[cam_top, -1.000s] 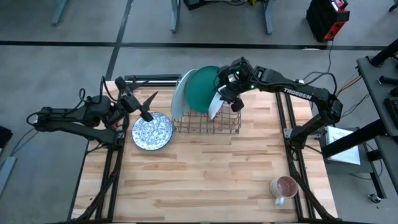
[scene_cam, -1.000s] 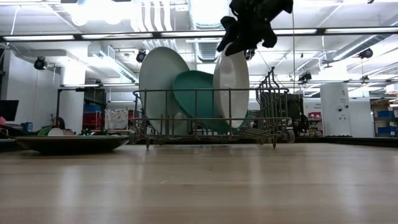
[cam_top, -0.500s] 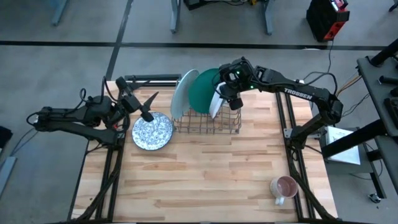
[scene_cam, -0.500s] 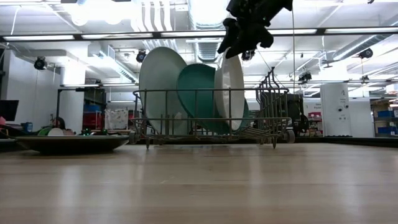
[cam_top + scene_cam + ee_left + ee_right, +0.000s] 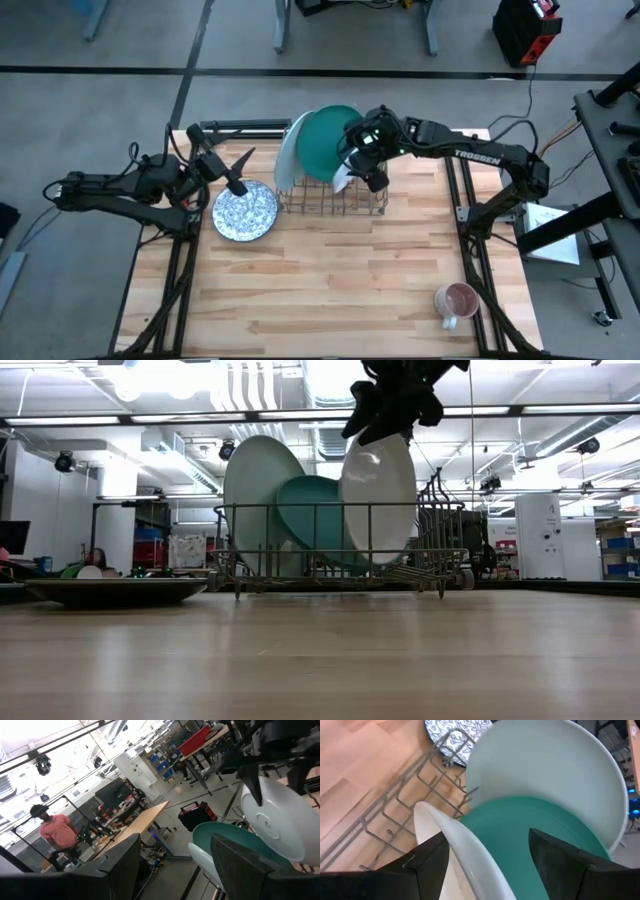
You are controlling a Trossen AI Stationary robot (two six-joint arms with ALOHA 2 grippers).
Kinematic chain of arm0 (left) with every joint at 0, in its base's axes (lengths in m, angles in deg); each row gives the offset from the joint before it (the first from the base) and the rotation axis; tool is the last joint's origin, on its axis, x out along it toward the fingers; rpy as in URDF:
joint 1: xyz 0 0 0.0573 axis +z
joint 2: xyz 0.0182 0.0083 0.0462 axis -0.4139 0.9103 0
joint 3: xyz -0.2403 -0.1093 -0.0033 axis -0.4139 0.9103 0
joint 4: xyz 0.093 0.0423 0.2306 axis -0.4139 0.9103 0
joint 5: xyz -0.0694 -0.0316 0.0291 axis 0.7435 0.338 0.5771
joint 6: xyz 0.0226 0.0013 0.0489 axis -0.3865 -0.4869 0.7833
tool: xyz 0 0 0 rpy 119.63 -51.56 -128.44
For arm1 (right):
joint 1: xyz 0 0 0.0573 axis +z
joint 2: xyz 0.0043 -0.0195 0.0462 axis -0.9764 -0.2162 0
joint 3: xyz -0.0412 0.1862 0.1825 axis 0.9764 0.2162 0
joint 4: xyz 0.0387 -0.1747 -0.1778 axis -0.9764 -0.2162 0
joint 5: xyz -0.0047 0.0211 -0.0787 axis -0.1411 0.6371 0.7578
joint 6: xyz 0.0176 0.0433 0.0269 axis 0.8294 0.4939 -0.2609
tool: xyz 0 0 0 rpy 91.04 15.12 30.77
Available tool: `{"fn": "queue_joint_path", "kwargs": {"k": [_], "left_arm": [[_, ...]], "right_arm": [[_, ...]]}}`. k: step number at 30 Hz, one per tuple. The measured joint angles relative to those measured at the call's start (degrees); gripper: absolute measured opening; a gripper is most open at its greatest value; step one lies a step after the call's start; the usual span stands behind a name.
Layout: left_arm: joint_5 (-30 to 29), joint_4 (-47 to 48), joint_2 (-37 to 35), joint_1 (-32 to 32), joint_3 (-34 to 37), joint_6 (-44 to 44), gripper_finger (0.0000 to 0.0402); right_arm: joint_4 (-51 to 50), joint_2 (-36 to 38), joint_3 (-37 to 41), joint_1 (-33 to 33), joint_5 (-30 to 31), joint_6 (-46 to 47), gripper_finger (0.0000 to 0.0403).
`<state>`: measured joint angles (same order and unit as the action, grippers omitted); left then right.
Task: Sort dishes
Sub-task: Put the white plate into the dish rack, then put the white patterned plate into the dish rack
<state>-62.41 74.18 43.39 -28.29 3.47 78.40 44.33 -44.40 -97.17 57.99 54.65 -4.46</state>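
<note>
While the right tool (image 5: pixel 357 168) straddles the white plate (image 5: pixel 378 484) with fingers parted, the wire rack (image 5: pixel 333 200) hems it in — mug (image 5: pixel 457 300) well apart.

Dark jointed arms (image 5: pixel 470 155); white lettering; black cables

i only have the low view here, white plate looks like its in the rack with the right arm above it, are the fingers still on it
Observer: In the right wrist view the right gripper has its fingers spread on either side of the white plate's rim, not pressed onto it.
Operator: where is the left arm, i cant see it
Observer: The high view shows the left gripper hovering open at the table's left, high above the tabletop.
Operator: how many plates in the rack
Observer: Three stand on edge in the wire rack: the mint plate, the teal plate, then the white one.
Operator: anything else on the table
Observer: A mug sits at the near right corner.
</note>
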Motion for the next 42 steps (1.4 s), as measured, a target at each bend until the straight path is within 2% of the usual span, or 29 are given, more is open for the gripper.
{"fn": "queue_joint_path", "kwargs": {"k": [5, 10, 24, 33, 42], "left_arm": [[0.0, 0.0, 0.0, 0.0, 0.0, 0.0, 0.0229], [0.0, 0.0, 0.0, 0.0, 0.0, 0.0, 0.0229], [0.0, -0.1, 0.0, 0.0, 0.0, 0.0, 0.0229], [0.0, 0.2, 0.0, 0.0, 0.0, -0.4, 0.0229], [0.0, 0.2, 0.4, 0.0, 0.0, -1.0, 0.0229]], "right_arm": [[0.0, 0.0, 0.0, 2.1, 0.4, 0.0, 0.0264], [0.3, 0.0, 0.0, 3.5, 4.2, -0.3, 0.0270], [3.1, -0.5, -0.4, 5.5, 4.4, -1.6, 0.0293], [2.8, -2.0, -0.4, 6.9, 3.4, 4.4, 0.0306], [2.6, -2.3, -0.3, 6.9, 3.7, 16.1, 0.0322]]}}
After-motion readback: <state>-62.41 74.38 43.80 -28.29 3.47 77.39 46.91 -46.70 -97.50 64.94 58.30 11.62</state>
